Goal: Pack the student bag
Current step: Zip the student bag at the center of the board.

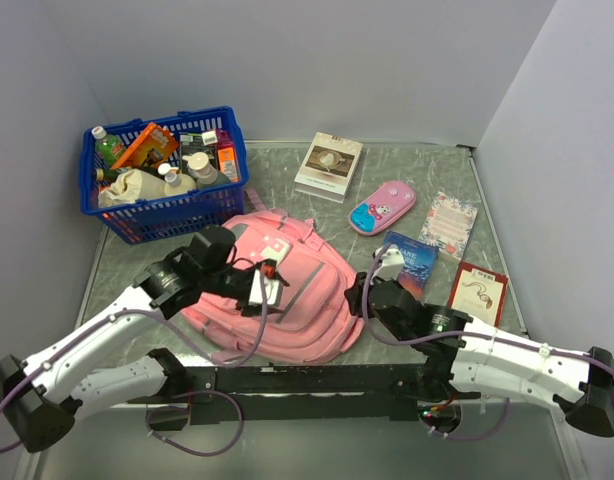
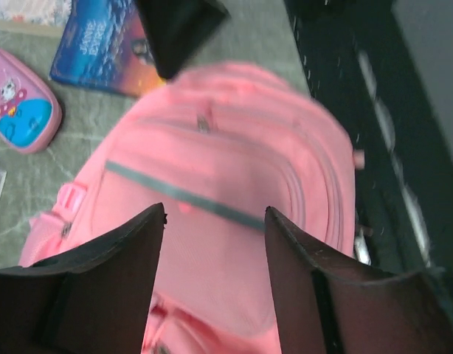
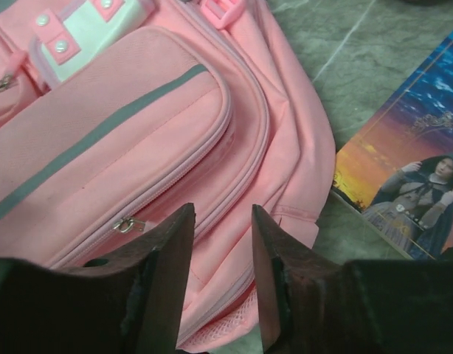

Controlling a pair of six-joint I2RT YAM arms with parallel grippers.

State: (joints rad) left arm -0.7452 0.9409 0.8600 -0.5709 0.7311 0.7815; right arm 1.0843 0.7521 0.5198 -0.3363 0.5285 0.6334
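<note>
The student bag is a large pink backpack with a grey stripe, lying flat in the middle of the table. It fills the left wrist view and the right wrist view. My left gripper is open and empty just above the bag's front, its jaws wide apart. My right gripper is open and empty at the bag's right side, over the zipped seams. A metal zip pull lies just left of its left finger. The zips in view look shut.
A blue basket full of bottles and boxes stands at the back left. A white book, a pink-and-blue pencil case, a floral notebook, a blue-covered book and a red booklet lie right of the bag.
</note>
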